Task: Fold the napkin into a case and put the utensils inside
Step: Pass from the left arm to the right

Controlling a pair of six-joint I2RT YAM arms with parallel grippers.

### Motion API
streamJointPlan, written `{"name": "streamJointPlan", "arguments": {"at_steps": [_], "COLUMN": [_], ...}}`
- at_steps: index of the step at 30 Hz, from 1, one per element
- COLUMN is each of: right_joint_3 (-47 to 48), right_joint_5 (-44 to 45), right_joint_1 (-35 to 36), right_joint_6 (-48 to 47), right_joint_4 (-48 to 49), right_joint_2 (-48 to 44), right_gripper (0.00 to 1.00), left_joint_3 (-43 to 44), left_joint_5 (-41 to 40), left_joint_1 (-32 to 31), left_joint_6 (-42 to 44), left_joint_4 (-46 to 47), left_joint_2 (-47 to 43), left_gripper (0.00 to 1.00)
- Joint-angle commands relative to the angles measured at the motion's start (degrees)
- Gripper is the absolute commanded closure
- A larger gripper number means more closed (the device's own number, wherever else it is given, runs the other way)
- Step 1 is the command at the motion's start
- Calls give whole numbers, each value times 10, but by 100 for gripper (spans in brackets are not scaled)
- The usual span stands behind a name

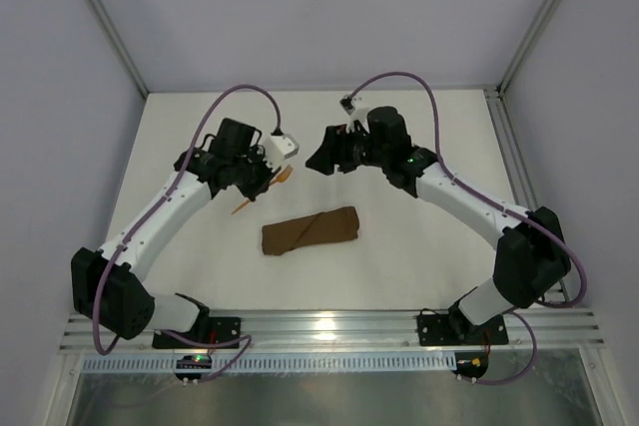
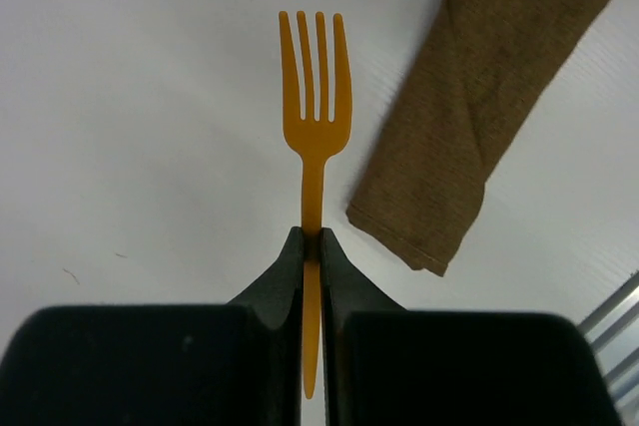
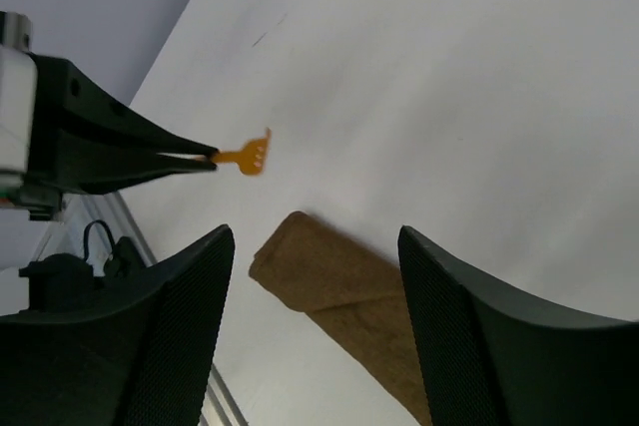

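1. I am seeing the case (image 1: 310,231) lying flat near the middle of the tabletop (image 1: 399,266). The brown cloth is folded into a narrow, layered strip with a diagonal fold across it, so I am judging the folding part done.
2. I am finding nothing orange tucked into it in any view, so the filling is not yet done. I cannot tell from here which end or fold forms the pocket.
3. I am watching the fork (image 2: 316,97) hanging clear of the tabletop, beyond the case's left end and not touching it, tines pointing away from the wrist.
4. I am keeping the left pincer (image 2: 312,234) clamped on the fork's handle. The jaws are pressed together on the thin stem, with the rest of the handle running back between them.
5. In the top view I am noticing a thin orange piece (image 1: 243,208) just beside the left arm, near the case's left end. I am taking it for the handle end of the fork in my left pincer, though it is too small to be sure.
6. I am holding the right pincer (image 3: 315,236) above the case with its jaws spread wide and nothing between them.
7. I am reckoning what is left: sliding the fork into the pocket.
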Motion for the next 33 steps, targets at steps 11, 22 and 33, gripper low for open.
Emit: {"name": "streamJointPlan", "arguments": {"at_steps": [11, 22, 33], "right_joint_3": [22, 14, -13], "right_joint_5": [-40, -80, -71], "right_joint_1": [60, 74, 73], "right_joint_6": [68, 86, 97], "right_joint_4": [45, 57, 92], "right_joint_2": [77, 115, 109], "right_gripper": [37, 61, 97], "left_joint_3": [-18, -25, -33], "left_joint_5": [-21, -32, -20], "left_joint_1": [-90, -92, -98], "left_joint_6": [12, 9, 23], "left_joint_4": [-51, -35, -35], "left_joint_2": [-25, -20, -12], "left_gripper": [100, 100, 100]}}
